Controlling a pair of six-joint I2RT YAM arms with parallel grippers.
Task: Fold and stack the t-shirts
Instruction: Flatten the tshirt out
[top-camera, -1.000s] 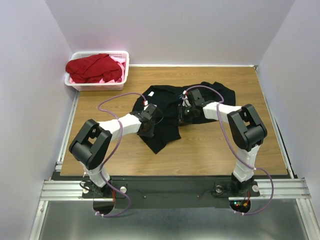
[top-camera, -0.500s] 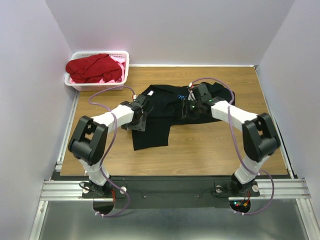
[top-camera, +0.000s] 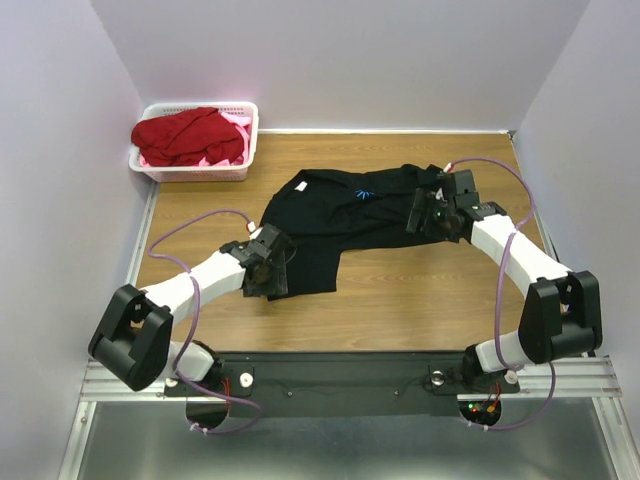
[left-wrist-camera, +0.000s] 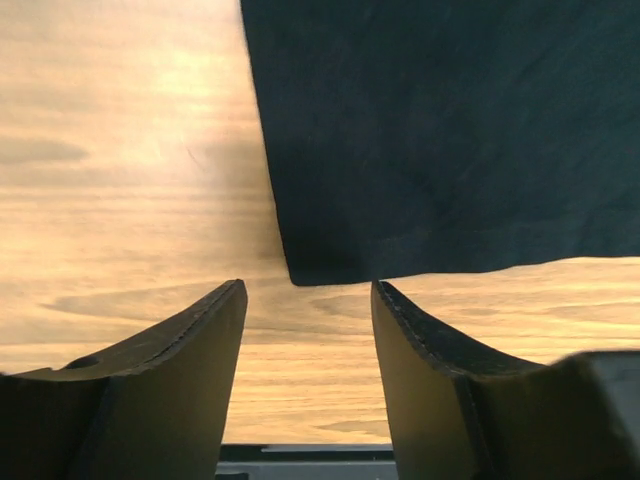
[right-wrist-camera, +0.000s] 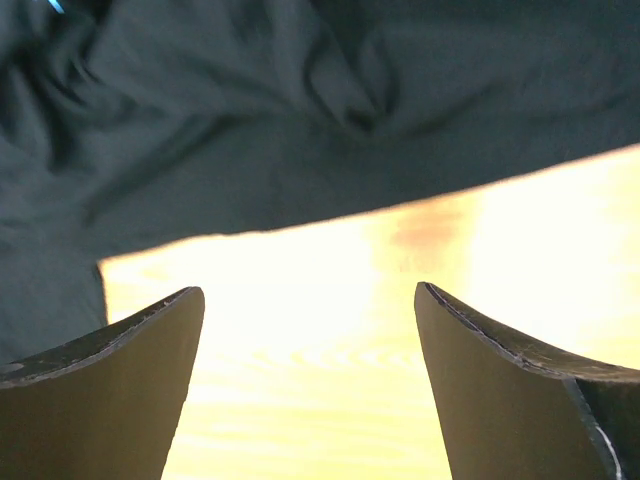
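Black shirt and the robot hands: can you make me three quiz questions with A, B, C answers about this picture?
1. Where is the red shirt?
A. on the floor
B. in the basket
C. in a gripper

2. What colour is the logo on the black shirt?
A. yellow
B. green
C. light blue

3. What are the left gripper and right gripper doing?
A. both open, holding nothing
B. both shut on the black shirt
C. only the left one holds it

Answers:
1 B, the red cloth is heaped inside the basket's walls.
2 C, the little mark on the chest is light blue.
3 A, each wrist view shows the fingers parted with no cloth between them.
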